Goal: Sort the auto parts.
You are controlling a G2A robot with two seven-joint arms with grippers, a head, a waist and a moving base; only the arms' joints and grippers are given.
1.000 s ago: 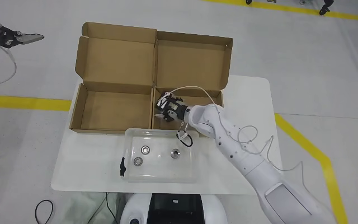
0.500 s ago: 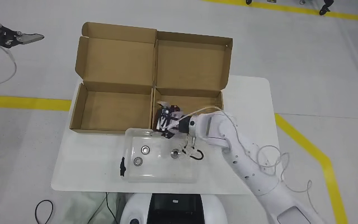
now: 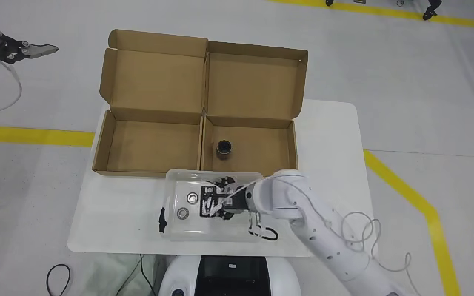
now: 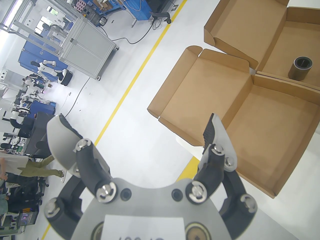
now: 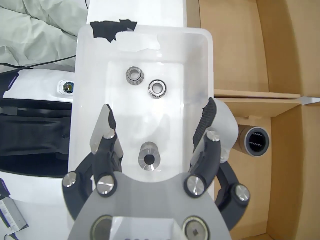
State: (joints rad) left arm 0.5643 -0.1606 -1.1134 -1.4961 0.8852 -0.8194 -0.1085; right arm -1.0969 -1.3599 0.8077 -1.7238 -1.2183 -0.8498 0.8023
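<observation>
- Right gripper (image 5: 160, 104): you see it hanging high over the clear bin (image 5: 81, 81), its two fingers spread wide with nothing pinched between them.
- Steel bushing (image 5: 149, 156): it lies on the bin floor well below the gripper, with its bore facing up. Neither finger touches it.
- Tapered roller bearings: note the first (image 5: 135, 75) and the second (image 5: 157, 89), just beside each other on the bin floor. They lie beyond the fingertips and well apart from the bushing.
- Black tape (image 5: 112, 29): a torn strip is stuck over the bin's rim at the end farthest from the right gripper.
- Dark cylinder (image 3: 224, 150): it stands upright, open end up, in the tray of the right-hand cardboard box (image 3: 270, 152). It is near the wall shared with the left-hand box (image 3: 148, 148). Both boxes have their lids folded back.
- White table (image 3: 326, 133): it carries the bin and both boxes. The bin's long side lies along the boxes' front walls, and you cannot tell whether they touch.
- Left gripper (image 4: 135, 126): you find it raised beyond the table's edge on the left-hand box's side. Its fingers are spread wide and hold nothing, with the floor behind them.
</observation>
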